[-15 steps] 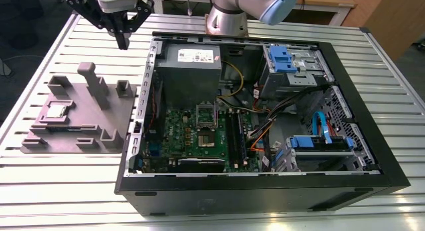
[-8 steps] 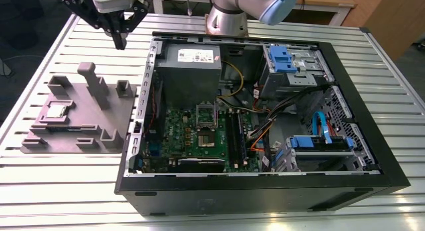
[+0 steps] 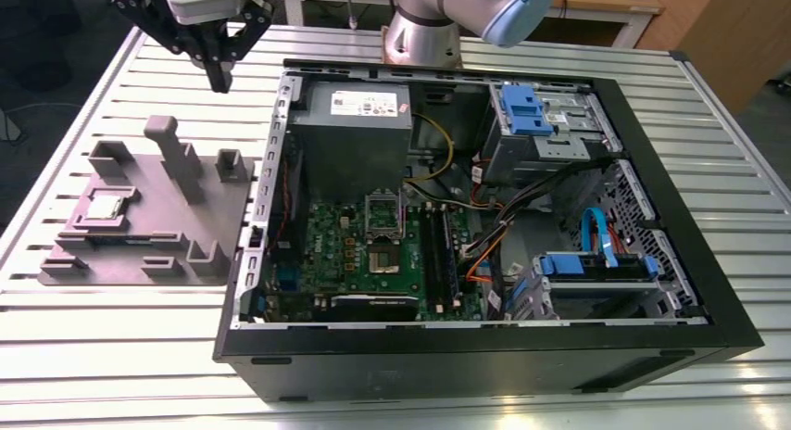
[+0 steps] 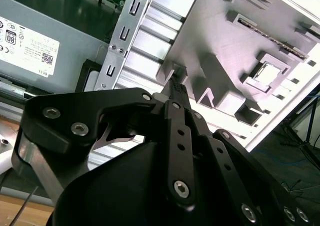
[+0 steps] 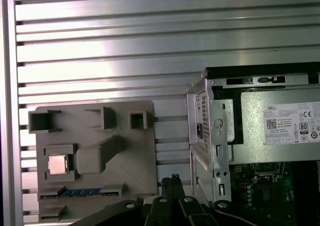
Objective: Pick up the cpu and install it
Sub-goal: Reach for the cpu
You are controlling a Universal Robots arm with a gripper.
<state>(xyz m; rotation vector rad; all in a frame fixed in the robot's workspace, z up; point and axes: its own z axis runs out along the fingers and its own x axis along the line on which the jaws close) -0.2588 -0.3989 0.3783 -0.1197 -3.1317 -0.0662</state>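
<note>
We see a slatted metal table (image 3: 124,356) carrying an open black computer case (image 3: 495,365) lying on its side, toward the exterior view's right. Inside it, at the far end, is the grey power supply (image 3: 352,133) with a white label. Nearer than that lies the green motherboard (image 3: 358,263) with its rectangular socket frame (image 3: 385,212). The base of the robot arm (image 3: 427,31) stands just beyond the far wall of the case.

On the exterior view's left, just beside the case on the table, we find a grey moulded fixture plate (image 3: 161,235) with raised posts and pockets.

The gripper (image 3: 220,81) hangs above the table at the far-left corner of the case, beyond the fixture's far edge. In both wrist views its black fingertips (image 4: 176,83) meet at a single tip. We see nothing between them: the hand is closed and empty.

The cpu (image 3: 104,206), a small shiny square, lies flat in a pocket on the left side of the fixture. It is well apart from the gripper and shows in both wrist views (image 5: 57,164) (image 4: 266,74).
</note>
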